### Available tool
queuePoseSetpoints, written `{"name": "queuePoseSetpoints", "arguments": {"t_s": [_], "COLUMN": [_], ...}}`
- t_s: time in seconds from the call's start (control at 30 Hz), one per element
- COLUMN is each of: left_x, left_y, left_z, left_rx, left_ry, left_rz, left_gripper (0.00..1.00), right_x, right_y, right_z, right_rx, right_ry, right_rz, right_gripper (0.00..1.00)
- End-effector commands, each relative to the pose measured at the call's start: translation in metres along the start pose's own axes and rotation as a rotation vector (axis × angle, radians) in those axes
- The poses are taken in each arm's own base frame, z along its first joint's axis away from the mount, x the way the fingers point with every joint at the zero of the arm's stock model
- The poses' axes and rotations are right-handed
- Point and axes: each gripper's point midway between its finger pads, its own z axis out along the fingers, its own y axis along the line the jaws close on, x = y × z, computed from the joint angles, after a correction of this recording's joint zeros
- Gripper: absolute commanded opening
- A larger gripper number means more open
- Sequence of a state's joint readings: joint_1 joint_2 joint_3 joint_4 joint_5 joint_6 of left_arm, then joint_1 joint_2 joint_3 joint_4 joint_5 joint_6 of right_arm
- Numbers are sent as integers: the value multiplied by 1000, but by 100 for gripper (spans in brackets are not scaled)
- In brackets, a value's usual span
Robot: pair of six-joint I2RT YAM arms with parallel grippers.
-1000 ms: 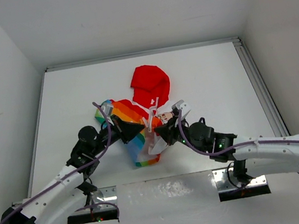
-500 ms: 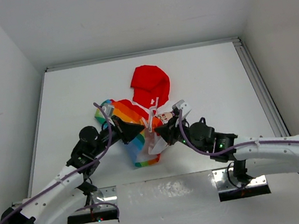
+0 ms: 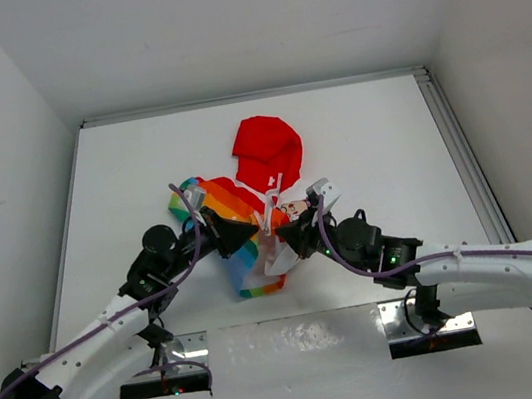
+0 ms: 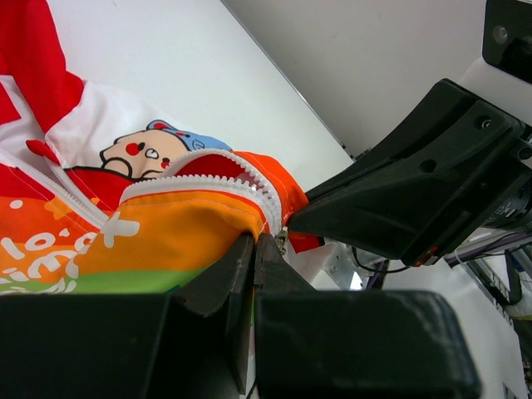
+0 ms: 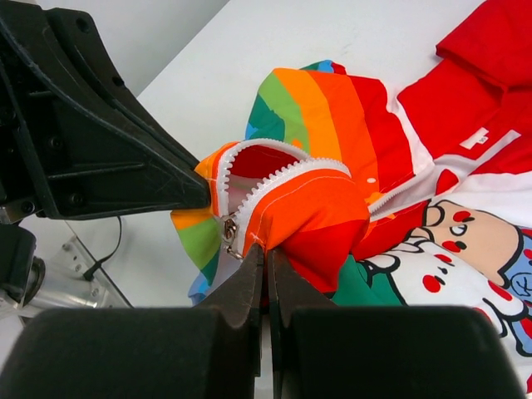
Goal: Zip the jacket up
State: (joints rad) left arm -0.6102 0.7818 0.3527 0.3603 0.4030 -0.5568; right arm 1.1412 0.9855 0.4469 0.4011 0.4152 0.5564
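1. Looking down from the top camera, you see the small child's fabric jacket [image 3: 235,196], rainbow-striped with a white cartoon-print front. It lies crumpled on the white counter [image 3: 367,133], near the middle and just beyond both arms.
2. Its long axis runs from the near edge toward the far wall. The red hood [image 3: 266,149] points away from the arm bases and leans slightly toward the right arm's side, while the striped hem lies nearest the bases.
3. Your black left gripper [image 3: 254,230] reaches in from the left at the jacket's lower front. In its wrist view the jaws are pressed together, pinching the orange fabric edge just below the white zipper teeth [image 4: 208,184].
4. Your black right gripper [image 3: 283,234] reaches in from the right, its tip close to the left one. In its wrist view it is likewise clamped on the orange edge, with the small metal slider [image 5: 228,233] hanging just beside the fingertips.
5. Between the two, the fabric stands up in an arch, with the teeth unjoined across the top and red lining showing inside.
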Motion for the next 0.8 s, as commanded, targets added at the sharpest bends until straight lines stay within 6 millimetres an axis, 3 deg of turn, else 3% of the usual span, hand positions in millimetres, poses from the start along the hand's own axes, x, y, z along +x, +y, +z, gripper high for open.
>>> {"name": "queuePoseSetpoints", "arguments": {"t_s": [0.0,0.77], "left_x": [-7,1], "left_y": [-11,-7], "left_z": [2,5], "left_rx": [39,2], "left_ry": [-20,9], "left_rz": [36,45], "left_gripper": [0,0], "right_x": [-27,-38], "right_y": [10,16], "right_z": [3,3], "right_rx": [-14,-29], "right_ry": [-69,-76], "right_rz": [15,17], "right_gripper": [0,0]}}
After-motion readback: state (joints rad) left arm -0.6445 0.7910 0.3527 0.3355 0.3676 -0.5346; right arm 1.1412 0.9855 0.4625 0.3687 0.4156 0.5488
